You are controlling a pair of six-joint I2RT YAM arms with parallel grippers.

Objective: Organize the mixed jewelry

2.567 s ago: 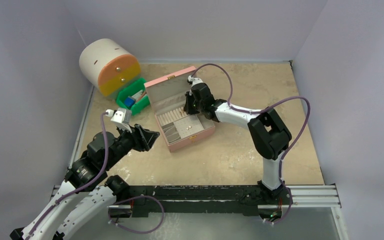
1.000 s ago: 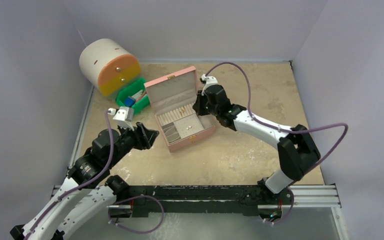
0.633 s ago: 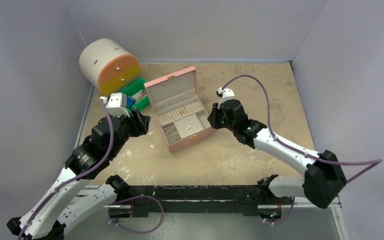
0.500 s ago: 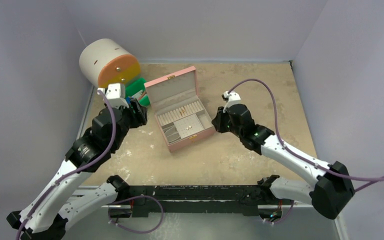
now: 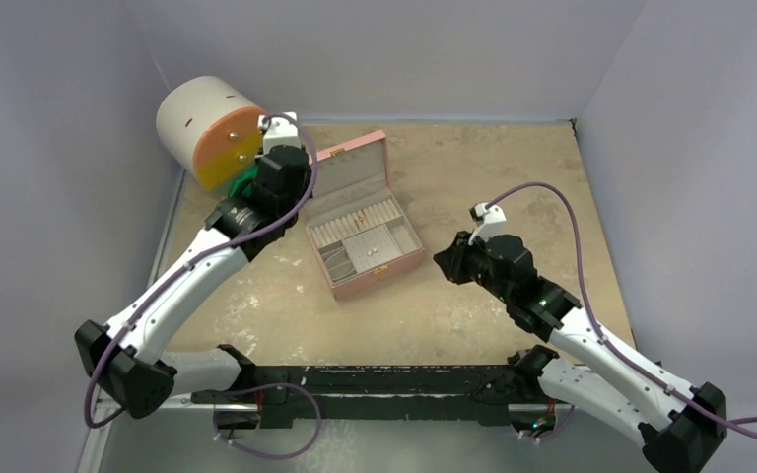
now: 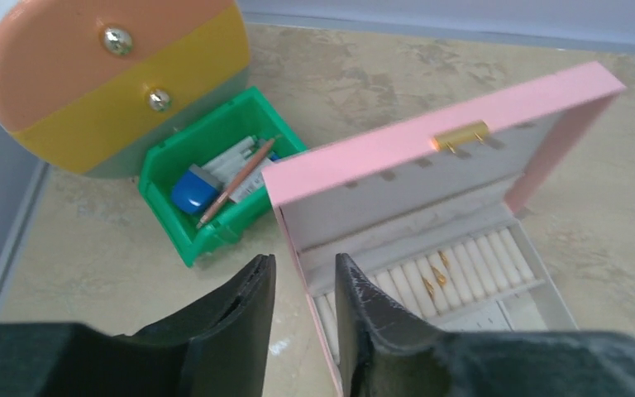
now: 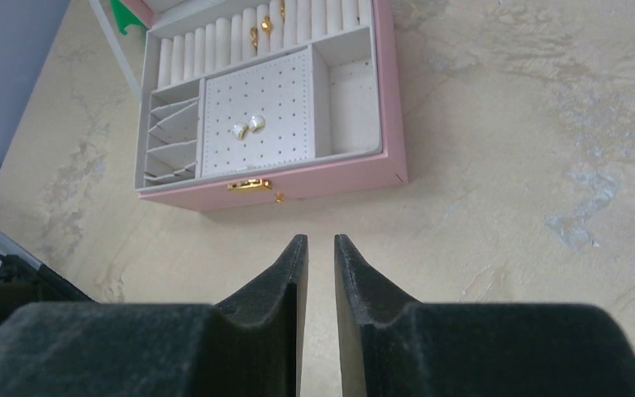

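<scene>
The pink box (image 5: 379, 272) lies open at mid-table, its lid (image 6: 430, 141) upright. Tiny gold rings (image 6: 441, 265) sit in its white ring rolls, and they also show in the right wrist view (image 7: 256, 35). Two small gold-and-white pieces (image 7: 248, 126) lie on the dotted pad (image 5: 370, 248). My left gripper (image 5: 291, 185) hovers high over the box's left edge beside the lid; its fingertips (image 6: 304, 263) stand slightly apart and empty. My right gripper (image 5: 444, 261) is to the right of the box and apart from it. Its fingertips (image 7: 320, 241) have only a narrow gap and hold nothing.
A white drum-shaped cabinet (image 5: 207, 123) with orange and yellow drawer fronts (image 6: 107, 74) stands at the far left. A green bin (image 6: 215, 186) with a pencil and a blue item sits between it and the box. Walls close the table on three sides.
My right gripper has drawn back from over the box to the near right. My left arm has swung from the near left up to the box's lid and the green bin.
</scene>
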